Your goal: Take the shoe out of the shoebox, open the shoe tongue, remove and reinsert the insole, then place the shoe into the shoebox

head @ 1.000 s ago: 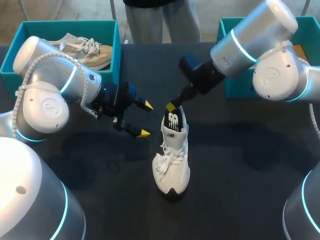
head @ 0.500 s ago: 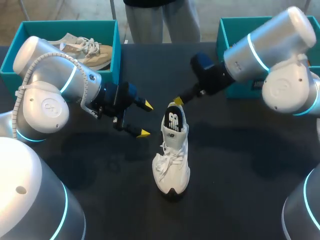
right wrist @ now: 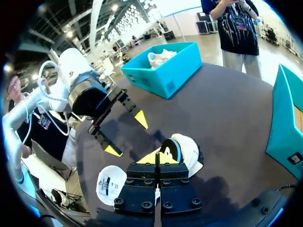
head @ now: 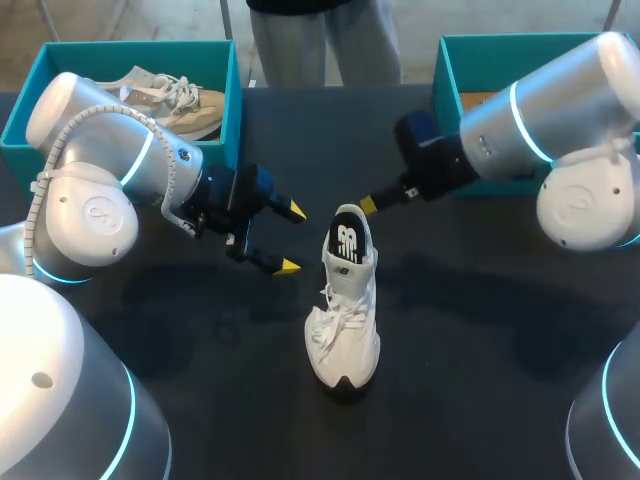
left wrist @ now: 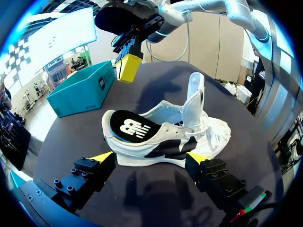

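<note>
White sneaker (head: pixel 343 320) points heel-away, its black insole (head: pixel 347 240) jutting there, flanked by the splayed, empty left gripper (head: pixel 292 238) and the pinched-together, empty right gripper (head: pixel 368 204).

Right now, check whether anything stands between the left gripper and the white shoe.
Nothing visible does. The left gripper is open beside the white shoe, at its heel end, with only bare table between them. The right gripper, shut, hangs beyond the heel, off that line.
</note>
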Available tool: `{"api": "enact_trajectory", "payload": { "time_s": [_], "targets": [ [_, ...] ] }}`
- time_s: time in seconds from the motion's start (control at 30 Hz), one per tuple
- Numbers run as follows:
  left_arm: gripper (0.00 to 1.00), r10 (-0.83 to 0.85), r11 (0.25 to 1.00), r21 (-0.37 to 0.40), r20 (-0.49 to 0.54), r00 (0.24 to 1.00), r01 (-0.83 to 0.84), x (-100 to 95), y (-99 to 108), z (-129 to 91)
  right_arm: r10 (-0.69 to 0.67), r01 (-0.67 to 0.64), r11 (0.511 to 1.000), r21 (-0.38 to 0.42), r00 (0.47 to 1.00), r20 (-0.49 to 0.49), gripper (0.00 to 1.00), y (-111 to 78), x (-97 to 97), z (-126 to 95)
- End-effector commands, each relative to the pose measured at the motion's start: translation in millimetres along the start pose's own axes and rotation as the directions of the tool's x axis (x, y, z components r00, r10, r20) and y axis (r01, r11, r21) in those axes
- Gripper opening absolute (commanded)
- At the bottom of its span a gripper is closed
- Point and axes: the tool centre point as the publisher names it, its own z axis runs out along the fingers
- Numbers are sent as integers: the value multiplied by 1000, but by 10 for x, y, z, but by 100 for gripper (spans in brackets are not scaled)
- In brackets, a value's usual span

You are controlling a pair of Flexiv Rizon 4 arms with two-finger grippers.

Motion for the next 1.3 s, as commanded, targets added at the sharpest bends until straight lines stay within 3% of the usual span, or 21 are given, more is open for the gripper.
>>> {"api": "enact_trajectory", "payload": {
  "time_s": [0.03,0.33,0.63,0.93,1.3],
  "targets": [
    [100,0,1000,-4,0,1000,0,3,-5,-1,1,0,1000,-4,1000,2,0,-25,6,-13],
    [100,5,1000,-19,-16,1000,-5,-9,-95,-137,1,0,1000,-4,1000,2,0,-25,6,-13],
    [100,-5,999,-50,-2,1000,5,-72,-107,-286,67,-74,996,49,990,123,0,-138,-19,68],
    [100,9,996,-91,8,1000,-8,-226,-135,-565,98,-118,990,78,970,225,0,-215,42,126],
    [100,44,996,-78,-56,997,-48,-321,-131,-963,137,-160,984,71,957,255,0,-280,120,189]
  ]
}}
